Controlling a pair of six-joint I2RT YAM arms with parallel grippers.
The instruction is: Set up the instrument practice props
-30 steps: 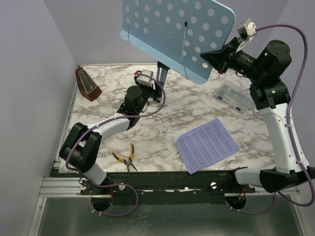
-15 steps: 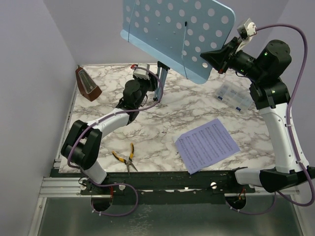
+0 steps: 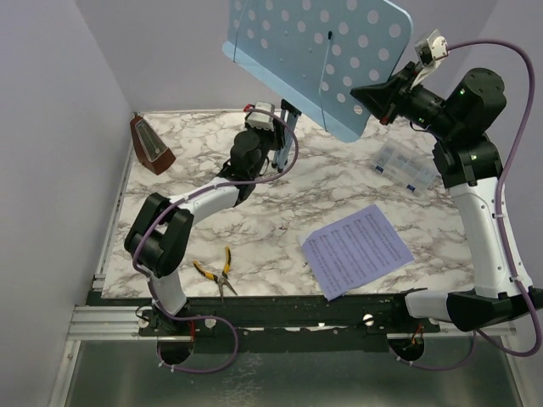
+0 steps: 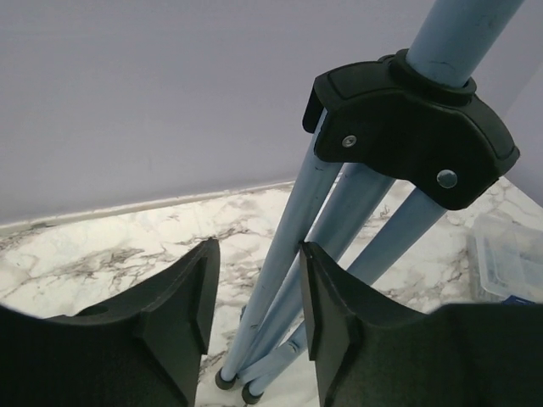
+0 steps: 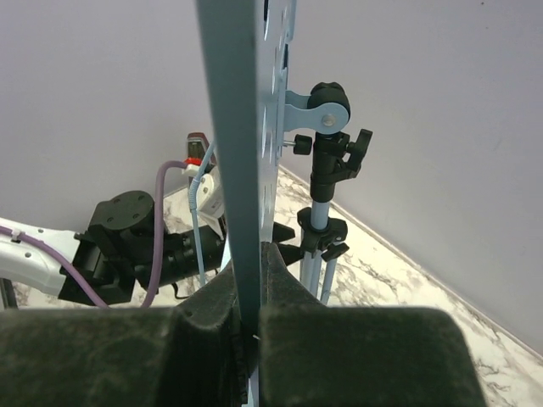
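The left gripper (image 4: 254,297) has pushed in close to the legs of the blue music stand (image 3: 314,51) at the back of the table (image 3: 254,229), jaws apart, while the right gripper (image 5: 248,288) pinches its holey top, so they can probably stand it up properly.

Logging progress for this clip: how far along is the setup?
Nothing looks finished. In hand: right gripper clamps the desk edge of the music stand; left gripper is open just short of its folded legs. Left: spreading the legs, placing the sheet of music lying on the table, and the metronome at the far-left corner.
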